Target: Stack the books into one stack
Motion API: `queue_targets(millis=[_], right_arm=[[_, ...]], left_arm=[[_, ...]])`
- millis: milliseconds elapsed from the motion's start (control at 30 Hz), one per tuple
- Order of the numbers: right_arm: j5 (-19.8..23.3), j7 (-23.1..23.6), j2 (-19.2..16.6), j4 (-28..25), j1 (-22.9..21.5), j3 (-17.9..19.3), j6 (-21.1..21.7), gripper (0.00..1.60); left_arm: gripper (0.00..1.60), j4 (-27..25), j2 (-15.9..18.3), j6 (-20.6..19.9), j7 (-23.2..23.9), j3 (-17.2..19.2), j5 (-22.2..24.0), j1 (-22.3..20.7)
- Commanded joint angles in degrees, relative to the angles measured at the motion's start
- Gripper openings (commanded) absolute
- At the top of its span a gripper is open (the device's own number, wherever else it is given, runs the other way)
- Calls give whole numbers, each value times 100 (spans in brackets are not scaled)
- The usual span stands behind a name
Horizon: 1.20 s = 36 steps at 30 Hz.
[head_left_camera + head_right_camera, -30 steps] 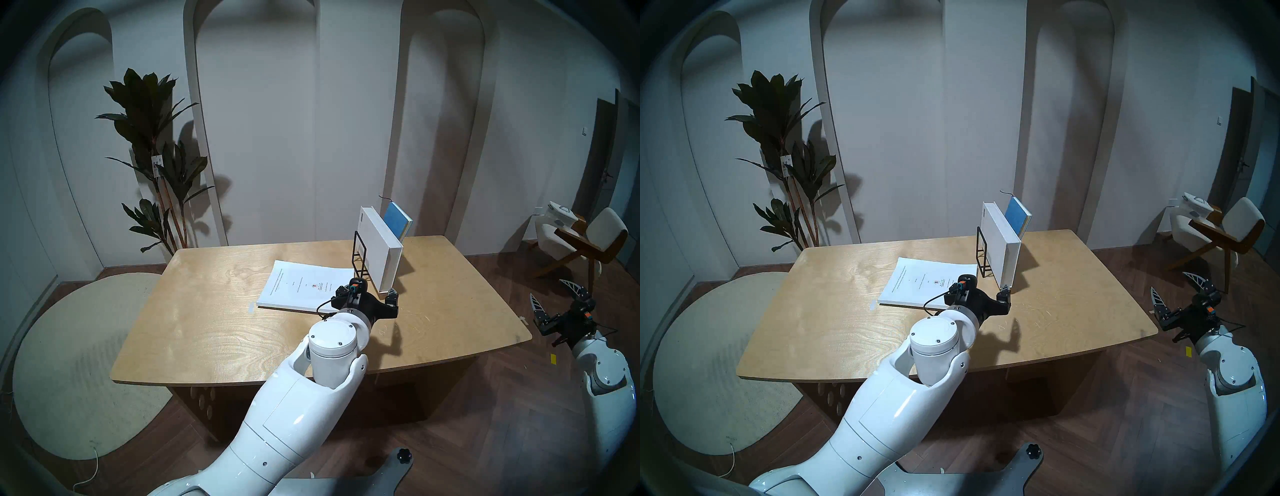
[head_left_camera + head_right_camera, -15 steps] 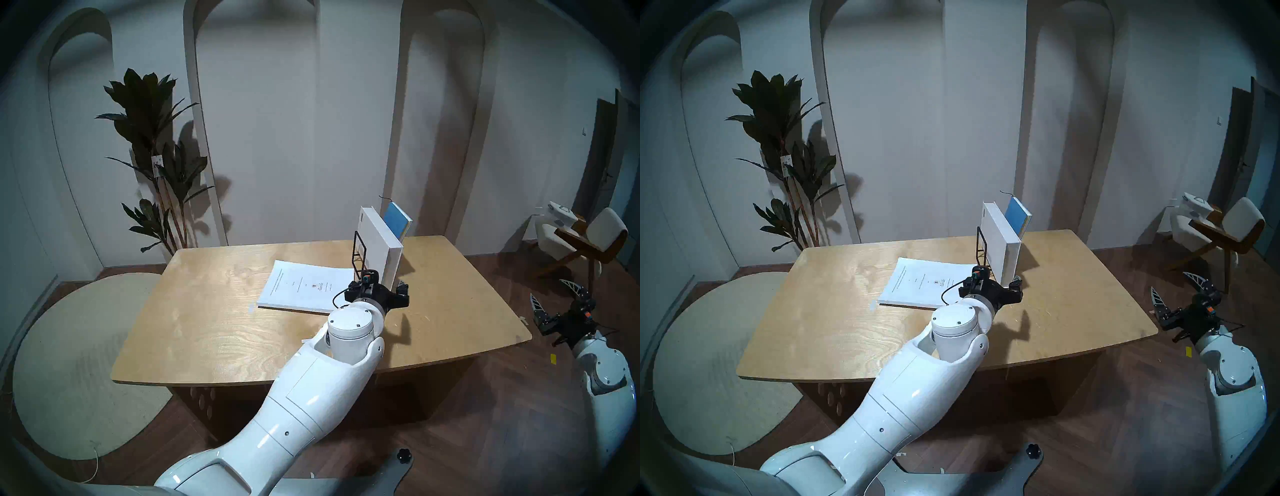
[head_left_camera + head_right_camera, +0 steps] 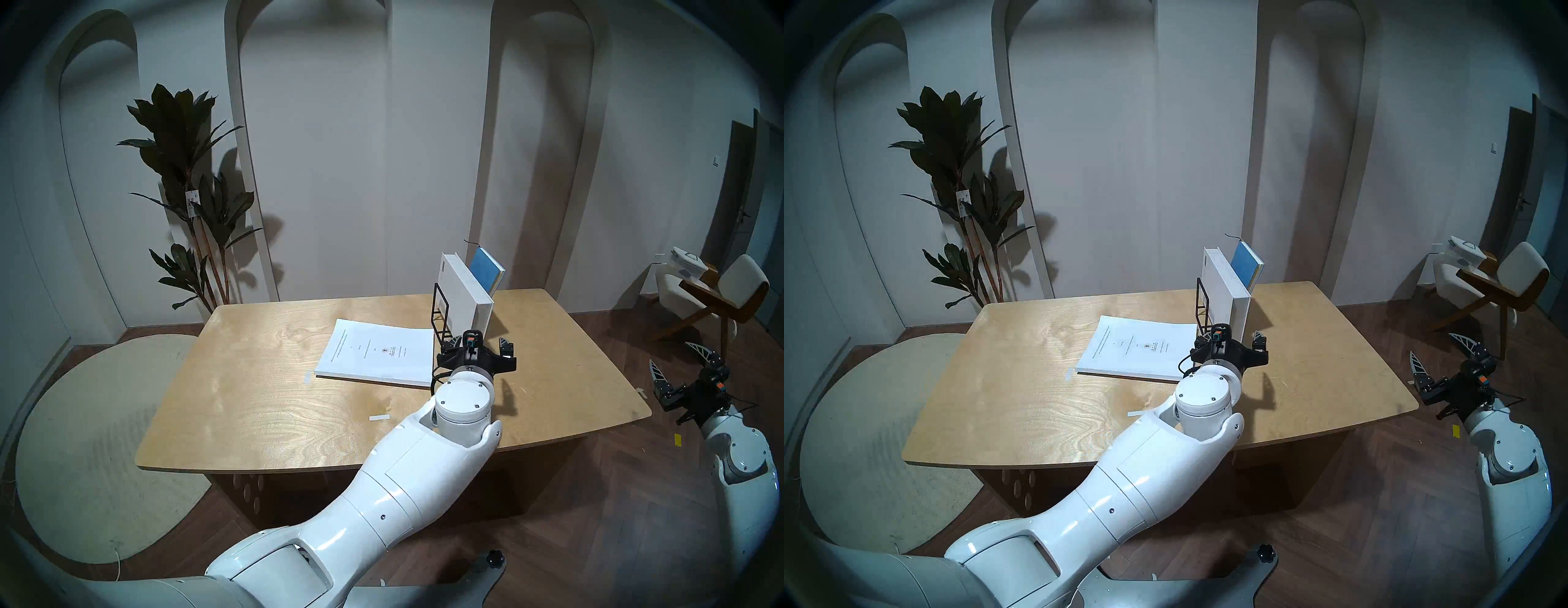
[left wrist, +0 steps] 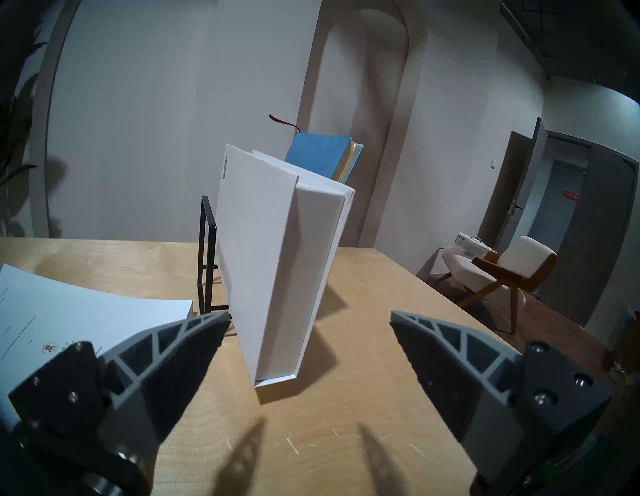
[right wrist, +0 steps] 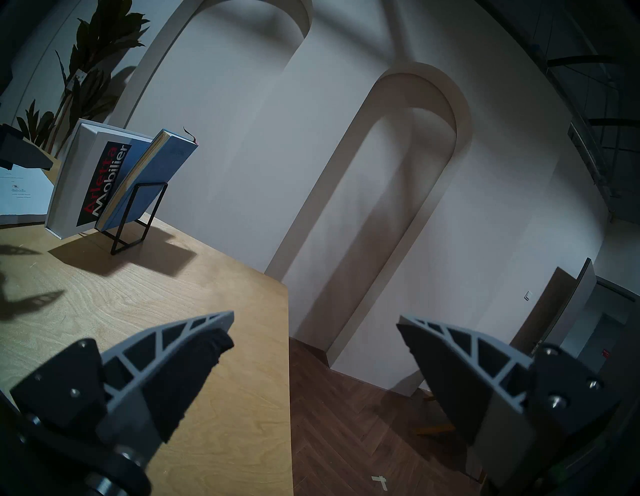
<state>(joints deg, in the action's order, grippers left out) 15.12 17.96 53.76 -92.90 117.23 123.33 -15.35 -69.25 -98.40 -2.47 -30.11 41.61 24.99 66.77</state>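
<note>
White hardcover (image 5: 72, 180) reads "Arletta Mobilier".

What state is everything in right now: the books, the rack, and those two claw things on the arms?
White booklet: flat on the table, closed.
White hardcover: upright in the rack, leaning, closed.
Blue notebook: standing tilted in the rack behind the hardcover.
Black wire rack: upright on the table.
Left tool: open, empty, facing the hardcover.
Right tool: open, empty, off the table's side.

Left tool (image 3: 480, 342) gapes level; right tool (image 3: 674, 366) spread wide.
</note>
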Motion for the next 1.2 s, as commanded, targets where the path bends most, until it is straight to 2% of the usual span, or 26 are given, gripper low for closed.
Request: queue_targets(millis=[0,133,400,500,800,1000,1067,1167], right_arm=[[-2,13,-47,-74,-12,58,-40,160],[-2,16,-48,-78,-8,62,-43,160],[-2,14,-48,-75,-10,60,-41,160],[-2,11,-47,-71,-15,56,-38,160],[-2,11,-47,-69,-17,55,-38,160],[-2,14,-48,-74,-12,59,-42,160],[-2,15,-48,-75,-11,60,-42,160],[-1,16,-48,-75,-10,60,-43,160]], left_arm=[[160,-23,-38,700,-660,-539,-419,-191],[160,429,-207,1065,-1074,-731,-395,-382],[160,1311,-570,1855,-1105,-1011,-408,-767],[160,1692,-802,1890,-1093,-1035,-411,-1008],[160,2408,-1179,1806,-1079,-994,-217,-1439],[160,3115,-1490,1751,-1161,-727,104,-1713],[160,3220,-1528,1769,-1133,-673,147,-1745],[160,3672,-1660,1869,-1102,-521,255,-1923]])
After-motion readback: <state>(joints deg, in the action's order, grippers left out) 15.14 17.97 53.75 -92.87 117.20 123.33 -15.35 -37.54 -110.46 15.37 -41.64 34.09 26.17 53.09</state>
